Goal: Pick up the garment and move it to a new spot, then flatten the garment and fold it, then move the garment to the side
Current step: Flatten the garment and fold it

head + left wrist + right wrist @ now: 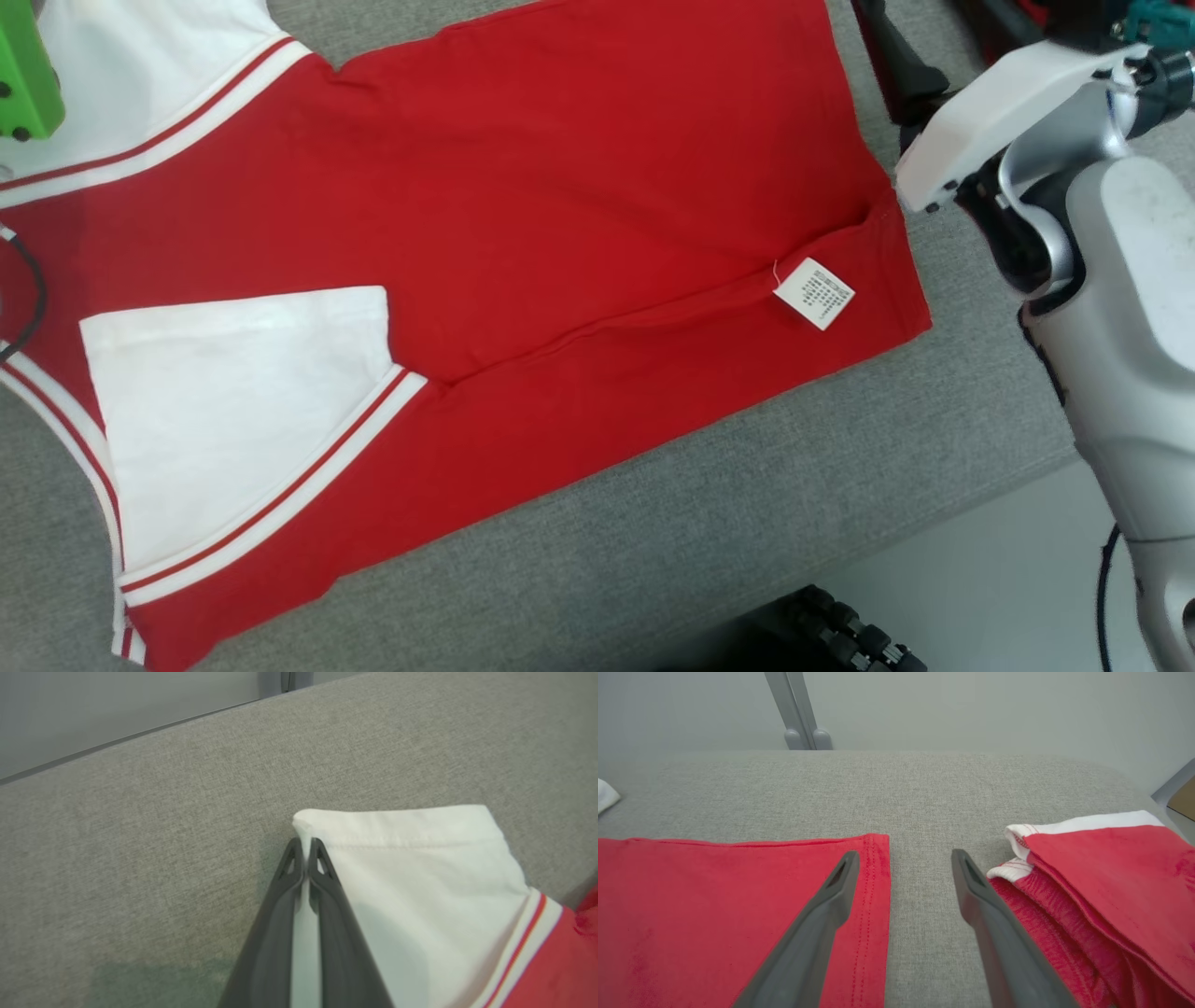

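Red garment with white sleeves is lying flat on the grey padded surface, one sleeve folded across its body; left gripper is pinching the hemmed corner of the other white sleeve, jaws closed; right gripper is hovering wide open, holding nothing, one finger above the garment's hem, the other beside a folded red-and-white cloth.

Head overhead; wrists low, close; common garment.
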You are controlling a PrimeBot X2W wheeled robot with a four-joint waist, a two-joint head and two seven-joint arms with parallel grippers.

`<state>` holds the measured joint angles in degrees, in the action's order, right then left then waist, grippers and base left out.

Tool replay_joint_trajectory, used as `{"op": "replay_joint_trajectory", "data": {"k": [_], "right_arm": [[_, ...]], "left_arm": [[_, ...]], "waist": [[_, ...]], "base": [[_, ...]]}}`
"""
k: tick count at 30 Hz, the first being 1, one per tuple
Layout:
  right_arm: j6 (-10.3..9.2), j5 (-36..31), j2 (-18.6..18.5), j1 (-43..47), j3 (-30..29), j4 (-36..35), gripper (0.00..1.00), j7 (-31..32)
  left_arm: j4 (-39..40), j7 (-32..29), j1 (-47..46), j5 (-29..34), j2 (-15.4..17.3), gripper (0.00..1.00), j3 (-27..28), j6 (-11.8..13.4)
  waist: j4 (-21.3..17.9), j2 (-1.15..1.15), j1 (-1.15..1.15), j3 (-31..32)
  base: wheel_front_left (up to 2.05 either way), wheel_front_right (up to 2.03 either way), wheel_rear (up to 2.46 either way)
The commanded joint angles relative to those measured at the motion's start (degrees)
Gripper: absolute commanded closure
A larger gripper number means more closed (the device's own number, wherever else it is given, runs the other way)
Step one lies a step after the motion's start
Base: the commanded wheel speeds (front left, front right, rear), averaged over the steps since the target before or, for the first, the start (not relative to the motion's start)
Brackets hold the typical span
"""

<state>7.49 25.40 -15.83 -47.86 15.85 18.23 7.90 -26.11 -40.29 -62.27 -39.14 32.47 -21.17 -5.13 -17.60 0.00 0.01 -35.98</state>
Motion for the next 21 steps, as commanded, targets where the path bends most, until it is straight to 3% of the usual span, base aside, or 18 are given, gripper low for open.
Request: {"op": "replay_joint_trajectory", "data": {"k": [1, 10, 20, 21], "right_arm": [[-0.01, -0.7, -0.9, -1.9, 0.3, 1.5, 0.00, 0.7], [-0.02, -0.9, -5.4, -11.2, 6.1, 12.2, 0.00, 7.4], [-0.01, 1.8, -7.7, -16.4, 13.2, 20.1, 0.00, 13.8], [-0.01, 2.2, -8.0, -16.6, 13.8, 20.5, 0.31, 14.1]], "left_arm": [[0.5, 1.0, -1.3, -0.6, -0.7, 1.00, 0.3, -0.3], [4.4, 4.3, -2.7, -2.9, -3.9, 1.00, -0.2, -1.4], [7.1, 5.9, -1.5, -4.3, -5.7, 1.00, -2.6, -2.0], [7.2, 6.1, -1.4, -4.4, -5.7, 1.00, -2.8, -2.0]], "waist": [[1.9, 0.00, -0.01, 0.5], [7.7, 0.00, -0.01, 0.1], [11.1, 0.00, -0.01, -0.3], [11.3, 0.00, -0.01, -0.2]], "base": [[0.00, 0.00, 0.00], [0.00, 0.00, 0.00], [0.00, 0.00, 0.00], [0.00, 0.00, 0.00]]}}
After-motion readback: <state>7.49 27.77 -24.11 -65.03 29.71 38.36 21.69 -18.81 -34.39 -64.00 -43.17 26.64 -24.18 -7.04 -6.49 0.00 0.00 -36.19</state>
